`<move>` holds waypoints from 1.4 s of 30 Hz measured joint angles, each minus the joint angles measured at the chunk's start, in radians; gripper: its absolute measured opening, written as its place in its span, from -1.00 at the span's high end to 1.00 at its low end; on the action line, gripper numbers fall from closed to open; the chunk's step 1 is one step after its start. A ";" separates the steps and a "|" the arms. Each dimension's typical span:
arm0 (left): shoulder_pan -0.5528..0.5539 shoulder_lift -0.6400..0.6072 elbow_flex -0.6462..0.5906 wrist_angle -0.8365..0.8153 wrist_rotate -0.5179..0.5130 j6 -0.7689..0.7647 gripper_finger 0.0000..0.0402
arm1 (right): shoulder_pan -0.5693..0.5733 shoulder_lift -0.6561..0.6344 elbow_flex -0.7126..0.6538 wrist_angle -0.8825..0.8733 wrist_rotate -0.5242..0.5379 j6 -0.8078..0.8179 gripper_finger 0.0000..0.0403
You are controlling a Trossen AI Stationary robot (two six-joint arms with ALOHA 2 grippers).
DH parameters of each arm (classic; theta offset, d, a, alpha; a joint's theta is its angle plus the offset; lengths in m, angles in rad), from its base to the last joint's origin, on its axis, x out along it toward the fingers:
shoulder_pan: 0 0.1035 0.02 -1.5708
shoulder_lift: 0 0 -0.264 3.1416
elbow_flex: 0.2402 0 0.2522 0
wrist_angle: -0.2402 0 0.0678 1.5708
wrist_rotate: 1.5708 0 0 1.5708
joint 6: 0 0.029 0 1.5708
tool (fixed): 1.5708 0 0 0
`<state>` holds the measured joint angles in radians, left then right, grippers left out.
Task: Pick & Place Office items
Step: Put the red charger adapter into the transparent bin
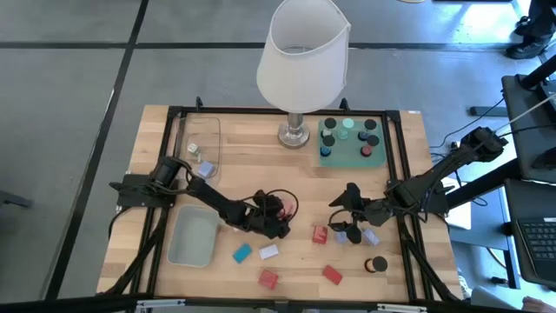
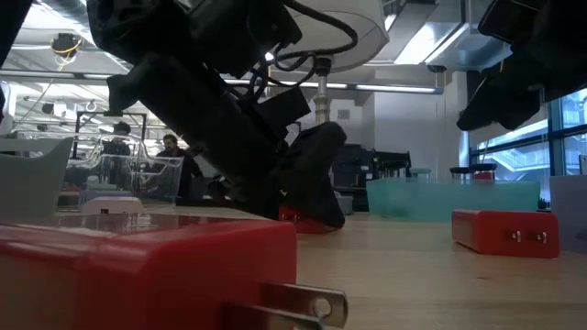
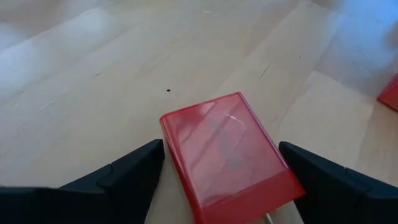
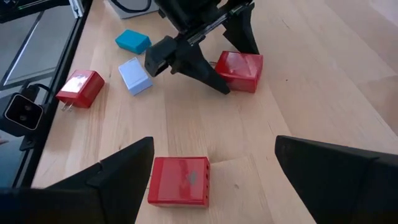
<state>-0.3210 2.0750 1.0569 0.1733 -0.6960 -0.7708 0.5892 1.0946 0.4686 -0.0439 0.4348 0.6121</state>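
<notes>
The office items lie scattered on the wooden table's near half. My left gripper [image 3: 221, 152] is open and low over the table, its fingers on either side of a red block [image 3: 227, 155]; the right wrist view shows the same red block [image 4: 240, 71] between those fingers [image 4: 196, 65]. My right gripper [image 4: 211, 155] is open and held above the table near another red block [image 4: 180, 180] and a lavender block [image 1: 371, 236]. A teal block [image 1: 241, 253], a pale lavender block [image 1: 268, 251], two more red blocks [image 1: 268, 278] [image 1: 332, 275] and a black-capped jar [image 1: 378, 263] lie flat nearer the near edge.
A white-shaded lamp [image 1: 300, 52] stands at the far middle, beside a green rack [image 1: 323, 161] holding several capped jars. A clear tray [image 1: 208, 130] sits far left and a grey-blue bin [image 1: 193, 236] near left. Black frame rails run along the table's sides.
</notes>
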 joint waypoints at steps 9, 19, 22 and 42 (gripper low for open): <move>0.003 -0.015 -0.002 -0.002 0.028 0.008 -0.03 | 0.000 0.000 0.000 -0.001 0.046 -0.015 -0.68; 0.030 -0.227 -0.003 -0.146 -0.022 0.089 -0.03 | 0.000 0.000 0.000 0.002 0.048 -0.024 -0.68; 0.052 -0.348 -0.003 -0.318 -0.092 0.089 -0.03 | 0.000 0.000 0.000 0.003 0.048 -0.022 -0.68; 0.409 -0.683 -0.050 -1.521 -0.315 -0.699 -0.04 | 0.000 0.000 0.000 0.002 0.100 -0.049 -0.68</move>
<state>0.0881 1.3918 1.0068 -1.3477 -1.0109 -1.4694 0.5890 1.0946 0.4690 -0.0418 0.5350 0.5635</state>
